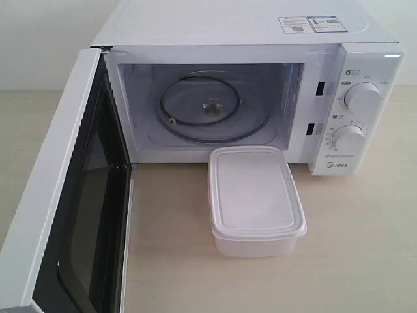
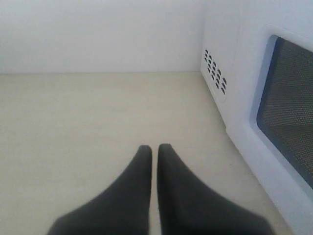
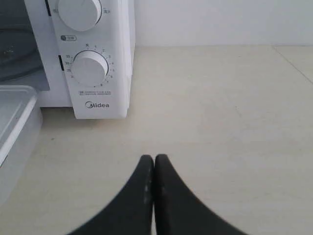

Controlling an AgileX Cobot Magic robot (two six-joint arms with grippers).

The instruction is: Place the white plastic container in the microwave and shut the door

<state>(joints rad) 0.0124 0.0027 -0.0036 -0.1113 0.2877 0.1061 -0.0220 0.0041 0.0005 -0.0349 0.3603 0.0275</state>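
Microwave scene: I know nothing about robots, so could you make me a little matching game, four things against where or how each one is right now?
Things
1. the door
2. the white plastic container
3. glass turntable
4. right gripper

States
A. shut, holding nothing, above the table
B. swung wide open
C. inside the microwave, nothing on it
D. on the table just in front of the opening, lid on

Pairs: 1-B, 2-D, 3-C, 4-A.
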